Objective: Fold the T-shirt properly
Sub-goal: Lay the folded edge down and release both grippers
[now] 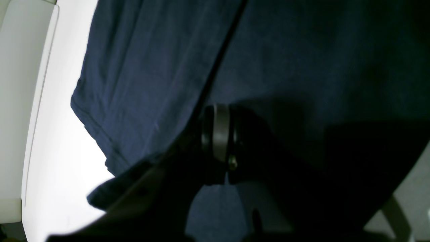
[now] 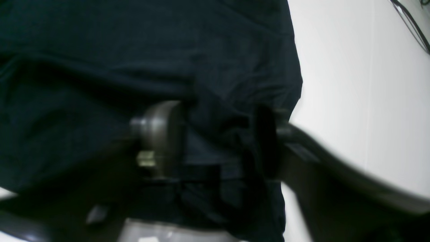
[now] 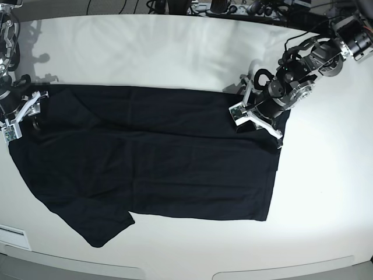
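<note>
White tabletop (image 3: 315, 233), black T-shirt (image 3: 198, 169) spread, partly folded along far edge. Left gripper (image 3: 249, 121) clenched; right gripper (image 3: 26, 119) released.

From my station I saw a smooth white tabletop (image 3: 326, 198) with rounded front corners. Along the far edge, at the top of the base view, I could see a tangle of thin black cables (image 3: 233, 9). A pale flat rectangular panel with dark lines (image 3: 14, 237) lay at the table's near-left edge in that view.
</note>
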Controlling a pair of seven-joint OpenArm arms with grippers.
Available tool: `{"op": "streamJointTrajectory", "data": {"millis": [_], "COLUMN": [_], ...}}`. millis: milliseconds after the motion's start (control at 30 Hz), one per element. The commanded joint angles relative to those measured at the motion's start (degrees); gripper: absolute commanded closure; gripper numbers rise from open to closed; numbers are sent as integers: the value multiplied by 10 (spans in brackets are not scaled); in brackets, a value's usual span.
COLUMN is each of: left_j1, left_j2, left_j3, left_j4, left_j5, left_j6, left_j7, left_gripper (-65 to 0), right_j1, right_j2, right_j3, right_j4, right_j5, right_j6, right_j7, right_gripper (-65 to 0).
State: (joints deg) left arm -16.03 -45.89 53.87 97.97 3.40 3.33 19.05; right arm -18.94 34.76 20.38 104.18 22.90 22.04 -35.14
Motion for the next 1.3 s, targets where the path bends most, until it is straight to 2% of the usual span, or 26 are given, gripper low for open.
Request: {"op": "streamJointTrajectory", "data": {"millis": [0, 100, 167, 200, 233, 333, 400, 500, 567, 667, 800, 1000, 1267], "left_j1": [-10, -10, -10, -11, -12, -21, -36, -54, -60, -63, -60, -41, 23], "left_j2": [-10, -10, -9, -9, -8, -4, 6, 27, 45, 75, 99, 77, -5], "left_j3": [-7, -7, -7, -7, -7, -7, -7, -7, -7, -7, -7, -7, -7], "left_j4": [5, 5, 5, 5, 5, -3, -25, -66, -93, -127, -140, -94, 12], "left_j5": [7, 22, 26, 25, 25, 25, 23, 6, -6, -9, -9, -12, -47], "left_j6": [7, 7, 10, 16, 18, 20, 8, -38, -63, -81, -123, -144, -148], "left_j7": [-10, -10, -10, -12, -12, -12, -12, -10, -10, -7, 49, 127, 145], "left_gripper": [0, 0, 0, 0, 0, 0, 0, 0, 0, 0, 0, 0, 0], "right_j1": [5, 5, 5, 5, 5, 5, 5, 5, 6, 24, 59, 35, -90], "right_j2": [15, 15, 15, 15, 14, 13, 11, 2, -4, -7, -7, -3, -3], "right_j3": [6, 6, 6, 6, 6, 5, 5, 5, 5, -16, -72, -76, -30], "right_j4": [7, 9, 11, 11, 11, 11, 11, 8, -9, -63, -148, -127, -9], "right_j5": [-10, -46, -48, -38, -21, 32, 46, 37, 41, 37, -10, 9, 9], "right_j6": [-13, -45, -44, -31, -17, 10, 3, -9, 5, 20, 23, 31, 30], "right_j7": [10, 10, 10, 10, 9, 5, 12, 18, 25, 34, 11, -60, -65], "right_gripper": [-455, -454, -445, -412, -345, 0, 0, 0, 0, 0, 0, 0, 0]}}
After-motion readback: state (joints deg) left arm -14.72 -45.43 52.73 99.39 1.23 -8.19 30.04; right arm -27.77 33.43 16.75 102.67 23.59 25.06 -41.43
